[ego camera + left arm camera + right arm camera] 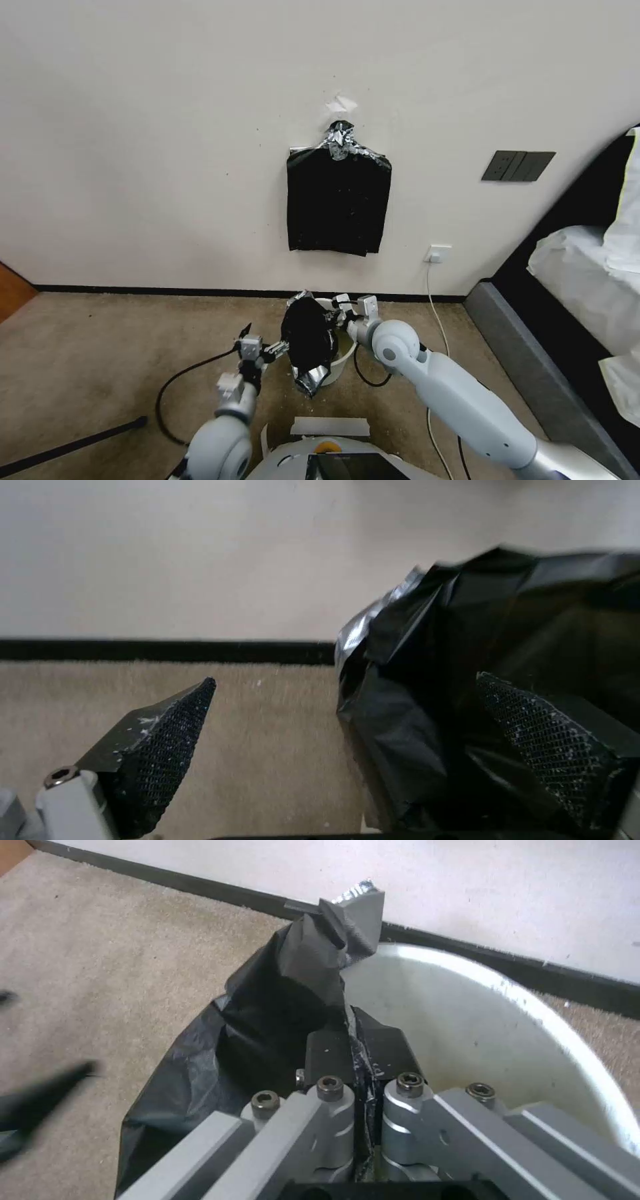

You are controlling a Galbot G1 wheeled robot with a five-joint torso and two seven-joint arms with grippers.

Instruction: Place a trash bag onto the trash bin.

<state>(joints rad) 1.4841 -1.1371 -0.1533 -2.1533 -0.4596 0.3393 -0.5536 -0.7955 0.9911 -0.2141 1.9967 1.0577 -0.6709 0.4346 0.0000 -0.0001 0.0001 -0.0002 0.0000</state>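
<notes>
Right now, notes from my remote seat, biggest to smallest.

Wall (167, 133): pale, black baseboard along the bottom. Carpet (100, 360): tan, covers the floor in front of me. Bed (587, 267) w/ white bedding at my right edge.

Bundle of bags (339, 200): flat black rectangle hanging on the wall, silvery bunched top, well above the work.

Trash bin (507, 1025): cream-white, round, on the carpet near the baseboard, just ahead of my base. Inside is bare, no liner in it.

Trash bag (308, 337): glossy black, crumpled, draped over the bin's left rim and hanging down the outside on that side. One silvery corner sticks up above the rim, another hangs low near the carpet.

Right gripper (357, 1050): at the bin's rim, over the opening, fingers pinched tight on a fold of the bag; plastic is sandwiched btwn the pads.

Left gripper (347, 730): just left of the bag, spread wide. One finger (167, 740) over bare carpet, the other against the bag's black folds; not closed on anything.

Wall socket (438, 253) w/ white cable, right of the bin.
</notes>
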